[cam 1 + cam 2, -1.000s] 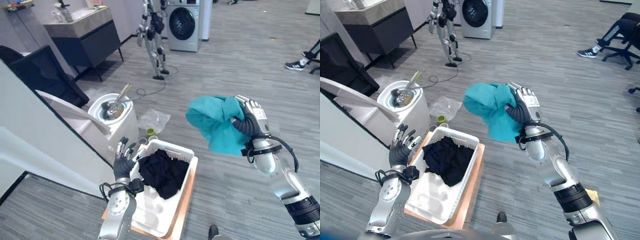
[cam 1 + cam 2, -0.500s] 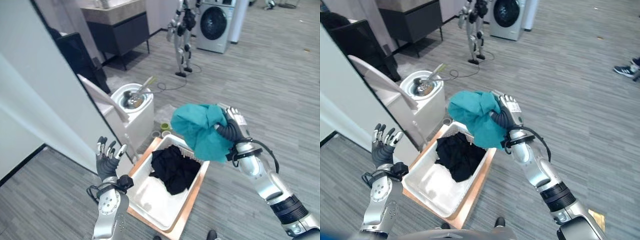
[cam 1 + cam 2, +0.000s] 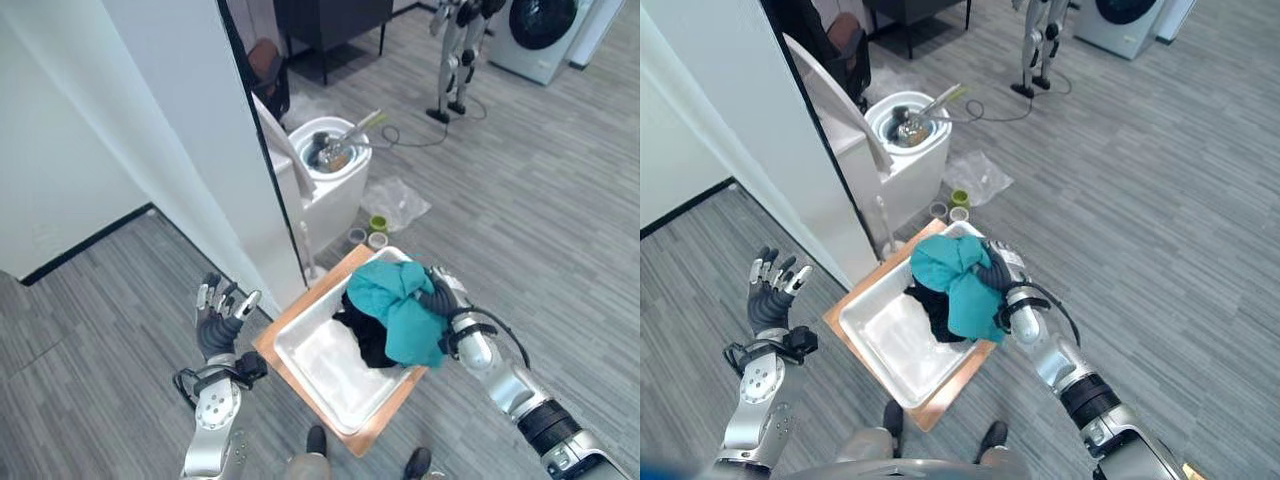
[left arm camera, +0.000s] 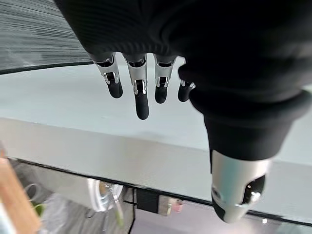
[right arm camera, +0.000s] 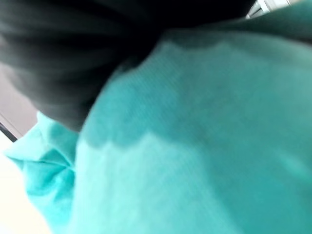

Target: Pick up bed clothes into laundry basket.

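My right hand (image 3: 447, 309) is shut on a bunched teal cloth (image 3: 396, 308), which hangs over the right end of the white laundry basket (image 3: 320, 352). A black garment (image 3: 366, 340) lies in the basket beneath the teal cloth. The basket rests on a raised orange-brown wooden stand. In the right wrist view the teal cloth (image 5: 185, 161) sits right against the camera. My left hand (image 3: 219, 318) is raised to the left of the basket, fingers (image 4: 141, 95) straight and spread, holding nothing.
A white wall panel (image 3: 200, 130) stands just behind the basket. Beyond it are a white round bin (image 3: 335, 165) with its lid up, three small cups (image 3: 368, 232), a crumpled plastic bag (image 3: 395, 200), another humanoid robot (image 3: 458, 40) and a washing machine (image 3: 545, 30).
The head camera has swung and looks more steeply down. My right hand has lowered the teal cloth onto the basket's right end. The left hand stays raised and spread.
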Motion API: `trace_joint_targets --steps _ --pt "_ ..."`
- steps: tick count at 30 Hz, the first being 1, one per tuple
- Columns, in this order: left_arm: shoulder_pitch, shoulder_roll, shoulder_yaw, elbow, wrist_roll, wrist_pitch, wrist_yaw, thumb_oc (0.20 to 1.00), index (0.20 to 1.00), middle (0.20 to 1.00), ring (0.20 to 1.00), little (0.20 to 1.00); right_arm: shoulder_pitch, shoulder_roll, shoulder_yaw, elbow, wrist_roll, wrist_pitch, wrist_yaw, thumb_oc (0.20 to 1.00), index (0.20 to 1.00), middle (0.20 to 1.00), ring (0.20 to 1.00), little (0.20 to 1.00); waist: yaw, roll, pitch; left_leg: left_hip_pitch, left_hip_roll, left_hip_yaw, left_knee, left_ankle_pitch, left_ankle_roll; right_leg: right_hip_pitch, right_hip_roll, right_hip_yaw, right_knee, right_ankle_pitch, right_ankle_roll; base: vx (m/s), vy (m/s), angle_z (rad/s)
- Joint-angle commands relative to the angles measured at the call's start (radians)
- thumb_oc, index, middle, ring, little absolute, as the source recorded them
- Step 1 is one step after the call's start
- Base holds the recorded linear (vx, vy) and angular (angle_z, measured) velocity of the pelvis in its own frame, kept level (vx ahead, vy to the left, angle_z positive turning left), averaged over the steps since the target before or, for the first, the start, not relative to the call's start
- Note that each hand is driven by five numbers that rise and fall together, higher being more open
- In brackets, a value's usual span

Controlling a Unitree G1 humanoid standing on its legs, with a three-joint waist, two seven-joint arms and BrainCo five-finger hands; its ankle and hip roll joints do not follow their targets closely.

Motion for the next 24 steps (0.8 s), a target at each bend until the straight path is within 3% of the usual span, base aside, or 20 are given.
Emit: trace_joint_targets --steps 1,5,13,24 --pt "-0.063 0.071 -0.022 -0.017 0.047 -0.045 -0.023 1.000 1.000 1.000 1.000 1.000 -0.079 0.018 0.046 0.007 0.027 -0.018 -0.021 1.000 1.000 1.000 1.000 1.000 -0.012 -0.023 -0.012 -0.042 0.063 0.083 0.010 0.040 -0.075 0.011 -0.040 0.086 0.014 -0.086 0.032 -0.04 0.008 -0.01" --pt "-0.074 0.069 -0.040 0.001 0.045 -0.040 -0.033 1.000 1.000 1.000 1.000 1.000 -0.094 0.052 0.065 0.082 0.075 -0.012 -0.011 1.000 1.000 1.000 1.000 1.000 -0.021 -0.009 -0.003 -0.054 0.072 0.099 0.010 0.045 -0.081 -0.007 -0.045 0.087 0.014 -0.080 0.038 -0.05 0.017 0.01" --pt "-0.074 0.062 -0.082 0.019 0.023 -0.035 -0.065 1.000 1.000 1.000 1.000 1.000 -0.092 0.049 0.041 0.043 0.149 -0.024 -0.007 1.000 1.000 1.000 1.000 1.000 -0.051 0.001 -0.012 -0.028 0.072 0.111 0.010 0.035 -0.074 0.000 -0.044 0.117 0.014 -0.080 0.036 0.00 0.018 -0.04" --pt "-0.091 0.067 -0.102 0.010 -0.015 -0.032 -0.085 1.000 1.000 1.000 1.000 1.000 -0.160 0.026 0.036 -0.020 0.160 -0.026 -0.006 1.000 1.000 1.000 1.000 1.000 -0.064 -0.012 -0.044 0.037 0.068 0.150 0.010 0.005 -0.066 0.030 -0.053 0.130 0.014 -0.073 0.041 0.02 0.012 -0.17"
